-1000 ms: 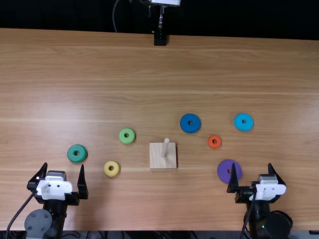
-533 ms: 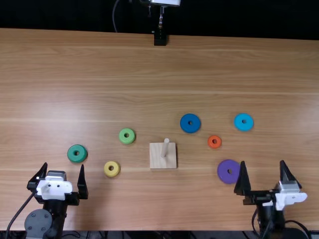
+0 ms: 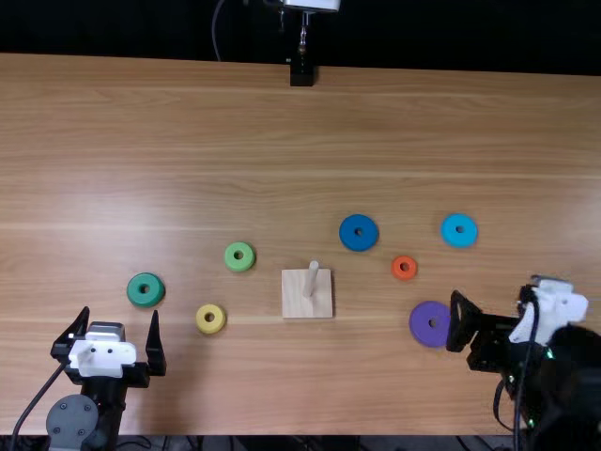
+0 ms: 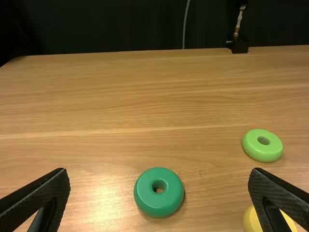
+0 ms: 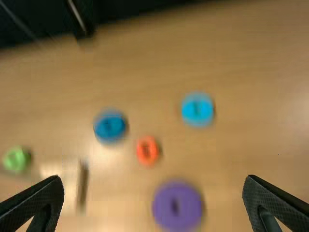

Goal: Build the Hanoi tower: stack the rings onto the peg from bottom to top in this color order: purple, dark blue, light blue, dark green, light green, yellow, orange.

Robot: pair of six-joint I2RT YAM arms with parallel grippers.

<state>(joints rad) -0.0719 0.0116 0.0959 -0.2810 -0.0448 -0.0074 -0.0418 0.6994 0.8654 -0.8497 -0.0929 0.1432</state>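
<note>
Step one, apparently: I am holding my right gripper (image 5: pixel 153 180) spread and empty near the purple ring (image 3: pixel 423 329), next needing to centre over it, descend and pinch.

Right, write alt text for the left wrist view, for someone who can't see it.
A glossy dark green ring lies flat on a light brown wooden table, between the open black fingers of the left gripper. A yellow ring sits partly hidden behind one finger, with a light green ring farther off.
</note>
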